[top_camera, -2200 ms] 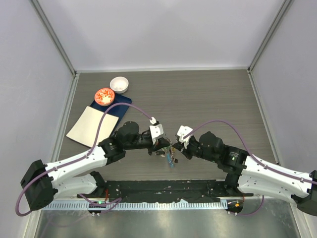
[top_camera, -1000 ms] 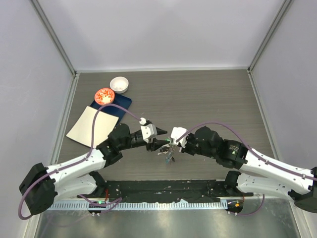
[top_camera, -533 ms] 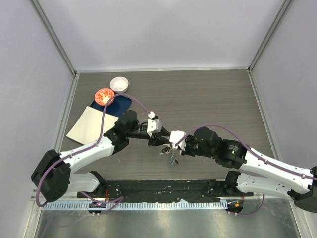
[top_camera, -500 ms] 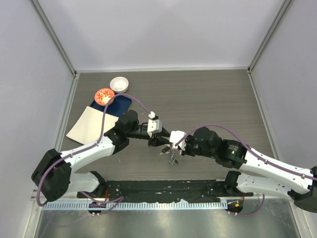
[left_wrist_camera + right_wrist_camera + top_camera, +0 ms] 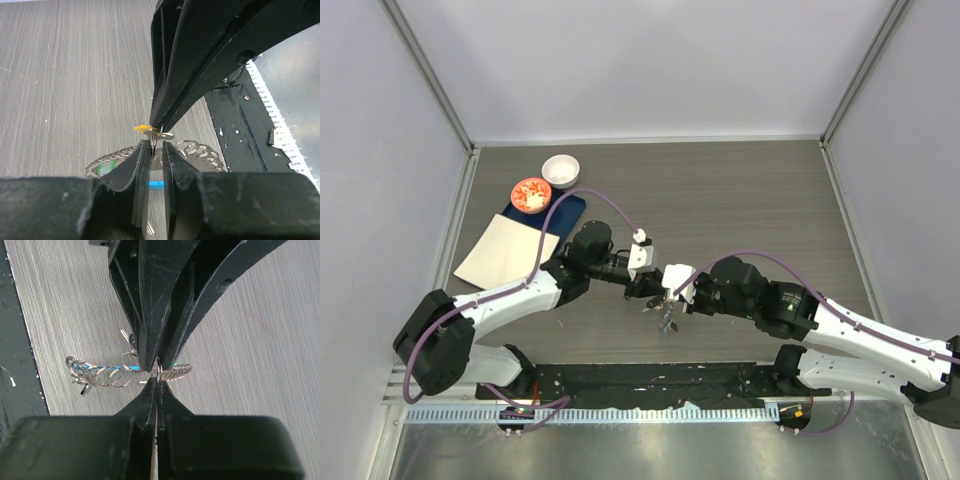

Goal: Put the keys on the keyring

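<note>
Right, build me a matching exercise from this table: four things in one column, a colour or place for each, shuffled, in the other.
Things:
1. bowl
2. round dish
3. flat sheet
4. keyring

Descriptions:
A. red-patterned
B. grey metal with a blue piece
C. plain white, farthest back
D. cream, overlapping the dark blue pad

Pairs: 1-C, 2-A, 3-D, 4-B

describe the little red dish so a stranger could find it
Go to the table's far left corner, where a dark blue mat lies. The dish sits at the mat's far end, beside a white bowl; it alone is red with a pale pattern.
</note>
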Action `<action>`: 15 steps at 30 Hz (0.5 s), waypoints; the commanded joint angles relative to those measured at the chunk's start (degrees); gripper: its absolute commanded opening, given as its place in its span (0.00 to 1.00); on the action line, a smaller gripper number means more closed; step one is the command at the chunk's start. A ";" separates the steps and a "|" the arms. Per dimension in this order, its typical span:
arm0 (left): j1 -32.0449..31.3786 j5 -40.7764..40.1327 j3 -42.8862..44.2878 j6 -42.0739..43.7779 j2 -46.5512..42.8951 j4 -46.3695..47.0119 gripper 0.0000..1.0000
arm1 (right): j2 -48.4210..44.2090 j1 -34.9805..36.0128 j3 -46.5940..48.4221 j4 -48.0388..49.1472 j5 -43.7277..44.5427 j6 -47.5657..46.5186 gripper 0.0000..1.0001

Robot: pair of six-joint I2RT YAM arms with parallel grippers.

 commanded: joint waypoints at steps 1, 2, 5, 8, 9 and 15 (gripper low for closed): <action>-0.55 0.86 2.34 0.93 1.01 -0.18 0.16 | -0.93 0.34 2.44 2.82 -0.42 -0.50 0.01; -0.64 0.86 2.34 0.85 1.09 -0.19 0.13 | -1.11 0.25 2.44 2.82 -0.42 -0.50 0.01; -0.64 0.51 2.25 0.93 0.83 -0.97 0.00 | -1.37 0.34 2.36 2.90 -0.34 -0.50 0.01; -0.55 -0.45 1.38 1.37 -0.83 -2.47 0.00 | -1.99 0.34 2.09 2.73 0.10 -0.41 0.01; -0.55 -1.50 0.24 1.28 -1.36 -2.30 0.00 | -2.42 0.34 2.01 2.73 0.63 -0.50 0.01; 0.58 -6.16 -5.56 -5.12 -6.99 5.16 0.00 | -4.01 0.34 1.74 1.50 2.04 -0.15 0.01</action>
